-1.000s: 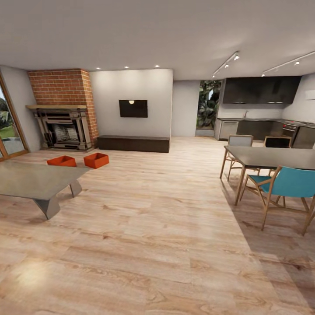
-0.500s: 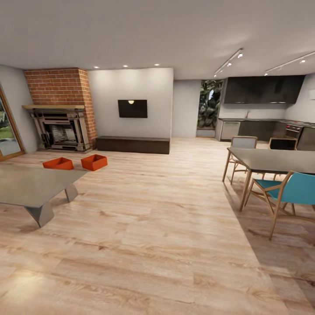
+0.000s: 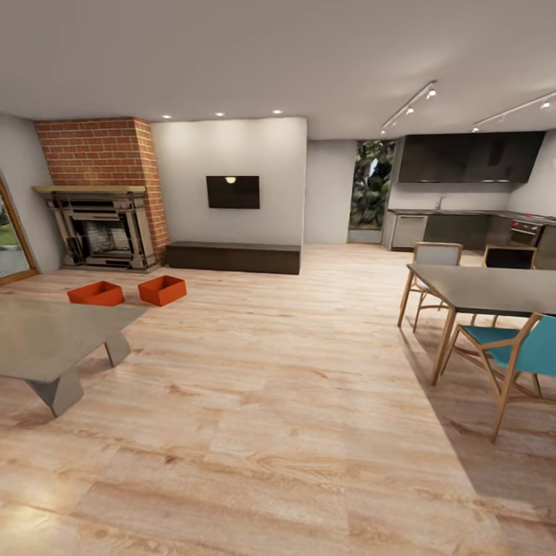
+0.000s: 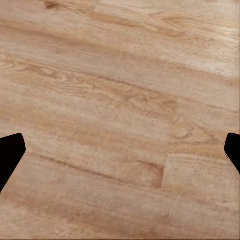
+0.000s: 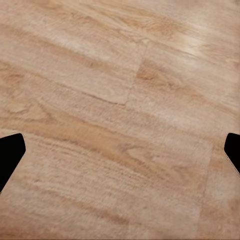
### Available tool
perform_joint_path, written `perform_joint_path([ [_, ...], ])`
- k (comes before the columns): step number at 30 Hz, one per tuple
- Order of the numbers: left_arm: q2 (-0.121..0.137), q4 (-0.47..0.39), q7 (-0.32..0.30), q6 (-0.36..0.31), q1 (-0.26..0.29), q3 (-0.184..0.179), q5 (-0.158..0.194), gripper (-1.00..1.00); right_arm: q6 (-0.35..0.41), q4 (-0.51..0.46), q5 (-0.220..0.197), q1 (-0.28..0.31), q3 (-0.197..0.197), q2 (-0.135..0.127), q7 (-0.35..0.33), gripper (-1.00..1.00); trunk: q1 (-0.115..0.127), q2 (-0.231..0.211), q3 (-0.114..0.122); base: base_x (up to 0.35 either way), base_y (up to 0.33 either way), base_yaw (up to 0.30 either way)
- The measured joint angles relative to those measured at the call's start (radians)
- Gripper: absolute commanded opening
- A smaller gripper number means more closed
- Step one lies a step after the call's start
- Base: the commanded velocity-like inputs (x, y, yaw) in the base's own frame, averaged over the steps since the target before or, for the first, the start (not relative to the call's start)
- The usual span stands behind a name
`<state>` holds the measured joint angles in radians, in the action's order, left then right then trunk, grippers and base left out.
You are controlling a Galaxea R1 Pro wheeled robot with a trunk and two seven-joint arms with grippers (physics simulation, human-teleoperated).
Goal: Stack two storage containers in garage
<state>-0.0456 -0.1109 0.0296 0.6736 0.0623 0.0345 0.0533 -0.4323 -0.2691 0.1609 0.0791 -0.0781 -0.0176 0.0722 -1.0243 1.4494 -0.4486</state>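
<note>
Two red-orange open-top storage containers sit side by side on the light wood planks of the living room, in front of the brick fireplace (image 3: 100,197): one container (image 3: 96,293) to the left, the other container (image 3: 162,289) to its right. They are far off in the head view. In the left wrist view my left gripper (image 4: 120,155) is open, its dark fingertips (image 4: 10,155) wide apart over bare wood planks. My right gripper (image 5: 120,155) is open too, its fingertips (image 5: 10,152) spread over the same flooring. Neither holds anything.
A grey coffee table (image 3: 46,340) stands at the near left, partly before the containers. A long dark chest (image 3: 234,257) lies under the wall TV. A dining table (image 3: 486,289) with chairs, one teal (image 3: 513,351), stands at the right. Open wood floor runs down the middle.
The head camera has moved forward: the containers, fireplace and coffee table have slid left in the picture, and the dining set has shifted right. The things themselves have not moved.
</note>
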Motion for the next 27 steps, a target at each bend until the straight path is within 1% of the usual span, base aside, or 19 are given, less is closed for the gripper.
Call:
perform_joint_path([
  [6, 0.0, 0.0, 0.0, 0.0, 0.0, 0.0, 0.0, 1.0, 0.001, 0.0, 0.0, 0.0, 0.0, 0.0, 0.0, 1.0, 0.0, 0.0, 0.0, 0.329, 0.0, 0.1],
  [17, 0.0, 0.0, 0.0, 0.0, 0.0, 0.0, 0.0, 1.0, 0.0, 0.0, 0.0, 0.0, 0.0, 0.0, 0.0, 1.0, 0.0, 0.0, 0.0, 0.329, 0.0, 0.222],
  [27, 0.0, 0.0, 0.0, 0.0, 0.0, 0.0, 0.0, 1.0, 0.001, 0.0, 0.0, 0.0, 0.0, 0.0, 0.0, 1.0, 0.0, 0.0, 0.0, 0.329, 0.0, 0.024],
])
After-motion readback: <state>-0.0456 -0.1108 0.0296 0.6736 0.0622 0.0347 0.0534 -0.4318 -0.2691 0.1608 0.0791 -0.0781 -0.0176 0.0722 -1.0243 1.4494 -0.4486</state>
